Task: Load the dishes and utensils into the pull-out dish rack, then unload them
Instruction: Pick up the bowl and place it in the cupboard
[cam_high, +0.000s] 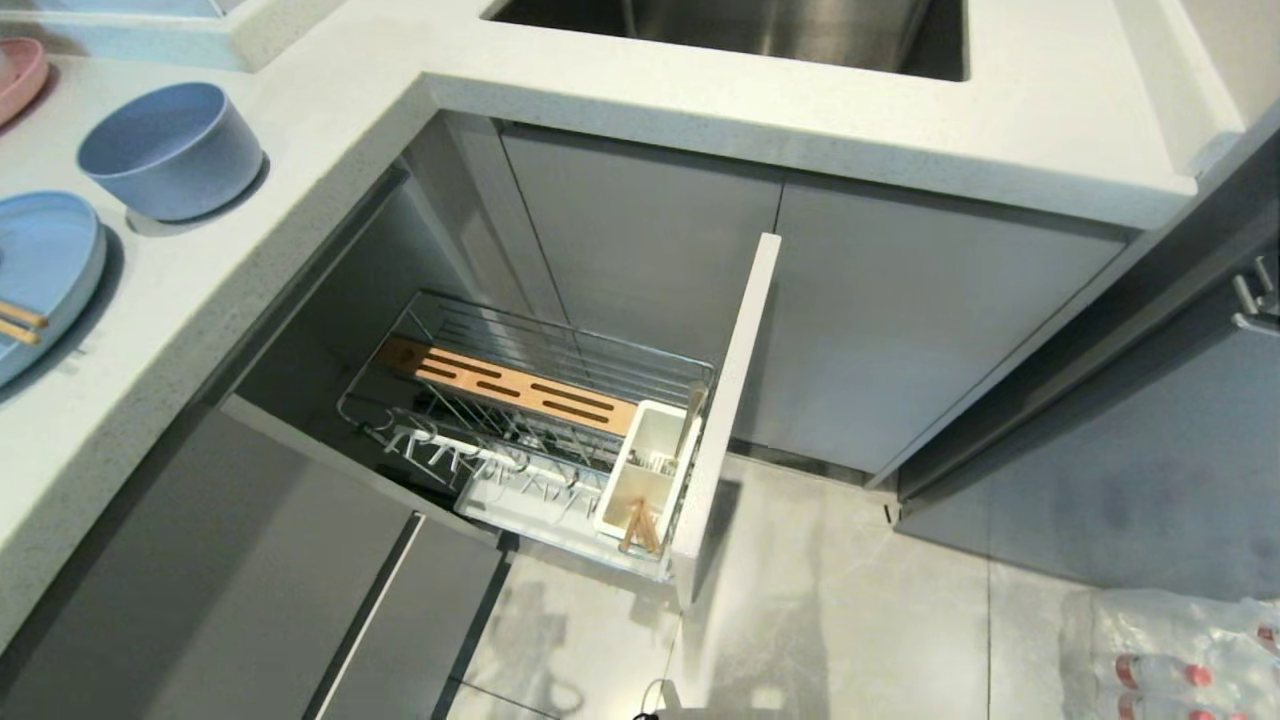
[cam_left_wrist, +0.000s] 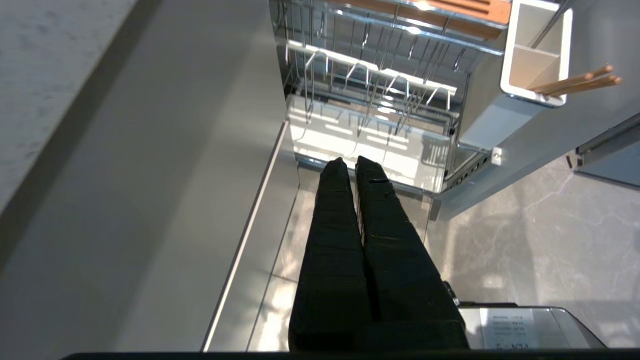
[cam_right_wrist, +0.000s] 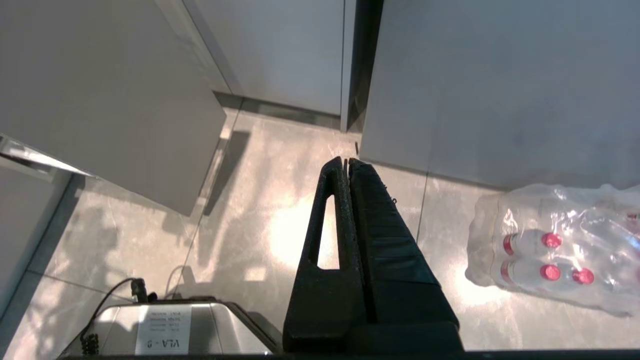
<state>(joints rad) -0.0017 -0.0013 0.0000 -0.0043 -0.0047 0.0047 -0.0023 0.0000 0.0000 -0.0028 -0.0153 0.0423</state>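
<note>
Chrome wire rack (cam_high: 520, 400) — pulled out

The left gripper (cam_left_wrist: 348, 162) hung over the floor, just short of the pull-out dish rack (cam_high: 540, 400). Beyond its tips lay the rack's tray (cam_left_wrist: 365, 145); further off, to one side, stood the utensil caddy (cam_left_wrist: 535, 60) with chopsticks (cam_left_wrist: 580, 82) in it. The bowl (cam_high: 170, 150) and plate (cam_high: 45, 270) sat on the counter (cam_high: 300, 150) above
</note>
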